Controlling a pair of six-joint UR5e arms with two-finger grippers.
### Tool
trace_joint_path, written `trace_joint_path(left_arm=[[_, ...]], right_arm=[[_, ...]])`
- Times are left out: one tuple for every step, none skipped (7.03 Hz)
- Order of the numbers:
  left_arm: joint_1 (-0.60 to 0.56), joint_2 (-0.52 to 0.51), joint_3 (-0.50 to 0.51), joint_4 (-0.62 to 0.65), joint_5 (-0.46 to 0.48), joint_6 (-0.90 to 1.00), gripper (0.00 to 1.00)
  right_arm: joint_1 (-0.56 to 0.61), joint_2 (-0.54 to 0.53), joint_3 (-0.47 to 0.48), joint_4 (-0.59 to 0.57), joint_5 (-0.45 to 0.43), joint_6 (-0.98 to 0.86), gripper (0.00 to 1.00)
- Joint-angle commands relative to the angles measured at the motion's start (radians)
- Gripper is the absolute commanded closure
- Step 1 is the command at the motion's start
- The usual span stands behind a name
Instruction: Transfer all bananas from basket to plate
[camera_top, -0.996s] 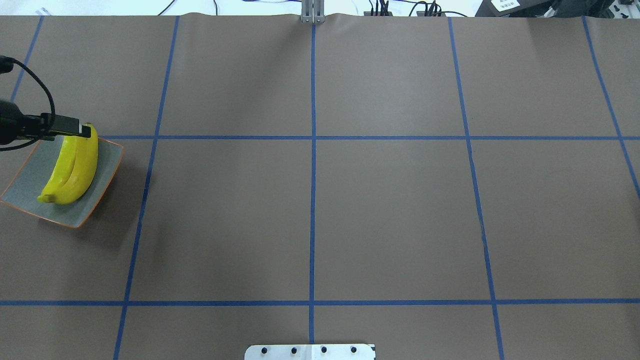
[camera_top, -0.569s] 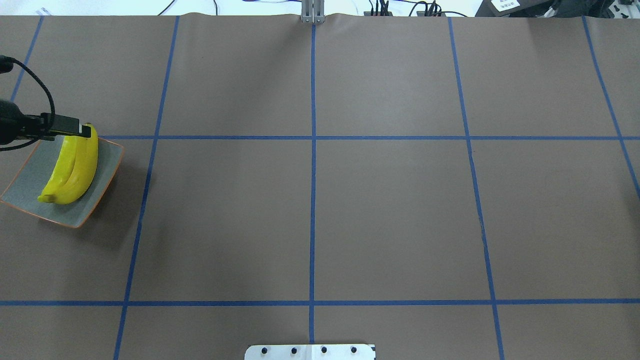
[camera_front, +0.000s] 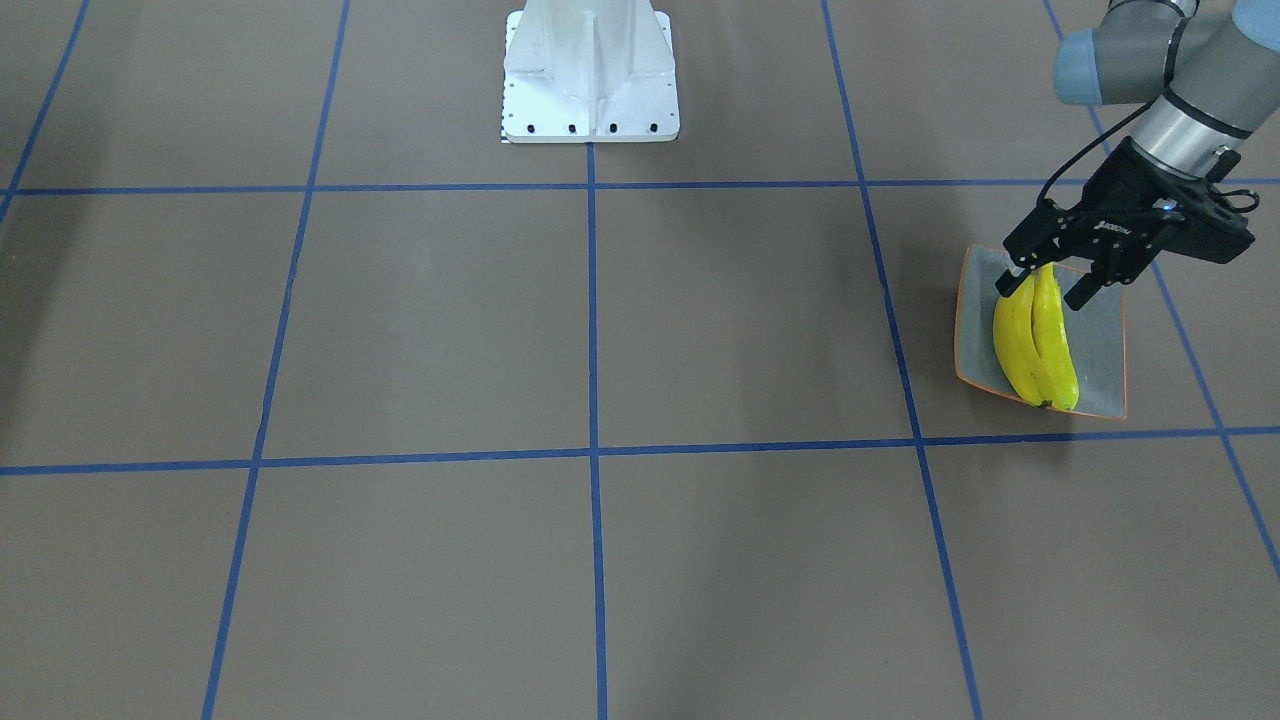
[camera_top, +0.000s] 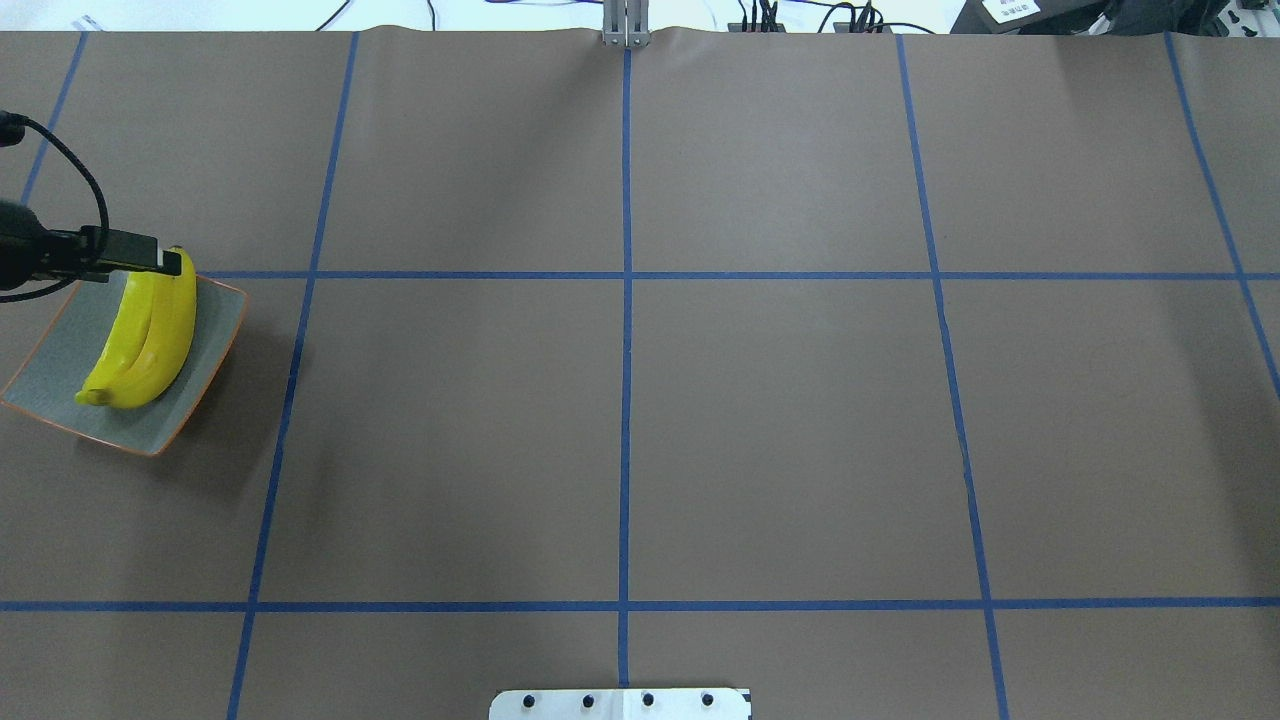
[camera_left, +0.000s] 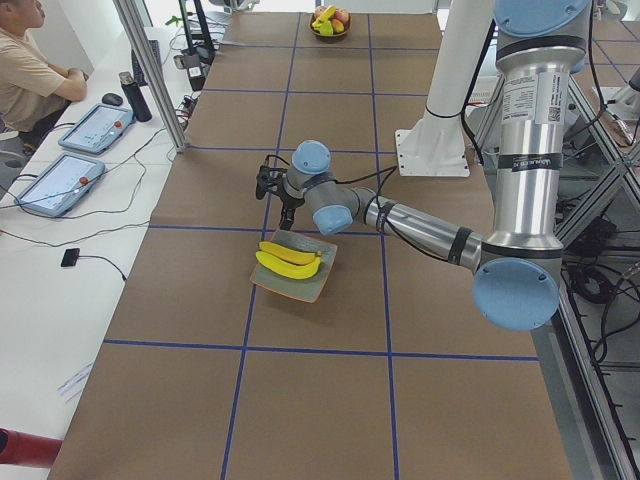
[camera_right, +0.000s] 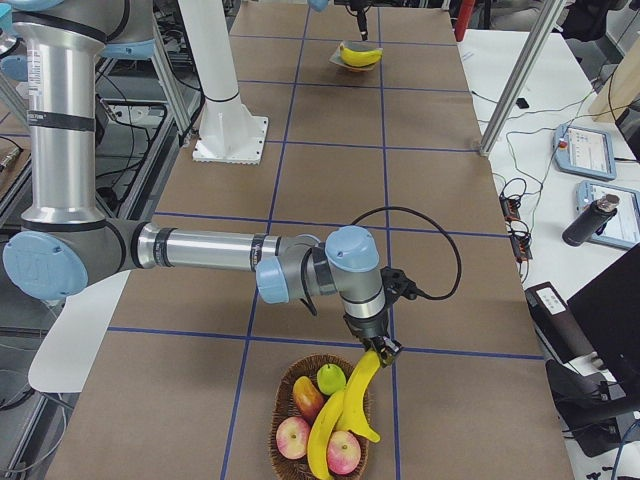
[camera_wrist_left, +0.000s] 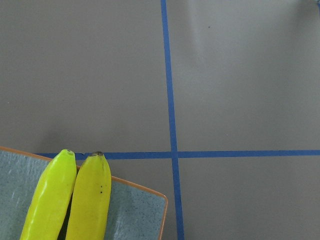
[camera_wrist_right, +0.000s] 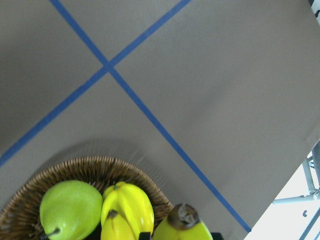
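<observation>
Two yellow bananas (camera_front: 1035, 345) lie side by side on the grey-green, orange-rimmed plate (camera_front: 1100, 340), as the overhead view (camera_top: 145, 335) and left wrist view (camera_wrist_left: 75, 200) also show. My left gripper (camera_front: 1045, 285) is open, with its fingers well above the bananas. At the table's other end, my right gripper (camera_right: 380, 350) is shut on the stem end of a third banana (camera_right: 360, 385), which stands up out of the wicker basket (camera_right: 275, 420). That banana's stem (camera_wrist_right: 182, 220) shows at the bottom of the right wrist view. A fourth banana (camera_right: 322, 430) lies in the basket.
The basket also holds a green pear (camera_wrist_right: 70, 207) and red apples (camera_right: 293, 437). The robot's white base (camera_front: 590, 70) stands mid-table on its near side. Blue tape lines grid the brown table. An operator (camera_left: 30, 60) sits at a side desk with tablets.
Almost nothing. My left gripper stays above the two bananas on the plate, and its wrist has crept very slightly.
</observation>
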Motion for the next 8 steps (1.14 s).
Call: trace_joint_path(left_arm=[[0.001, -0.004, -0.008, 0.000, -0.006, -0.006, 0.01], [0.001, -0.007, -0.021, 0.000, -0.006, -0.010, 0.00], [0.001, -0.016, -0.021, 0.000, -0.006, -0.010, 0.00], [0.001, -0.022, -0.019, 0.002, -0.006, -0.010, 0.00], [0.001, -0.027, -0.016, 0.002, -0.008, -0.010, 0.00], [0.001, -0.028, -0.021, 0.002, -0.006, -0.016, 0.00], [0.001, -0.042, -0.025, 0.000, -0.006, -0.077, 0.00], [0.001, -0.060, -0.037, 0.000, -0.003, -0.094, 0.00]], right_arm=[[-0.034, 0.087, 0.017, -0.011, 0.153, 0.220, 1.00], [-0.075, 0.112, 0.058, -0.011, 0.194, 0.367, 1.00], [-0.117, 0.141, 0.108, -0.009, 0.224, 0.535, 1.00], [-0.169, 0.185, 0.141, -0.009, 0.239, 0.672, 1.00], [-0.227, 0.240, 0.156, -0.003, 0.251, 0.840, 1.00], [-0.298, 0.318, 0.161, 0.003, 0.255, 1.018, 1.00], [-0.382, 0.412, 0.164, 0.004, 0.244, 1.230, 1.00], [-0.428, 0.466, 0.167, 0.004, 0.217, 1.355, 1.00]])
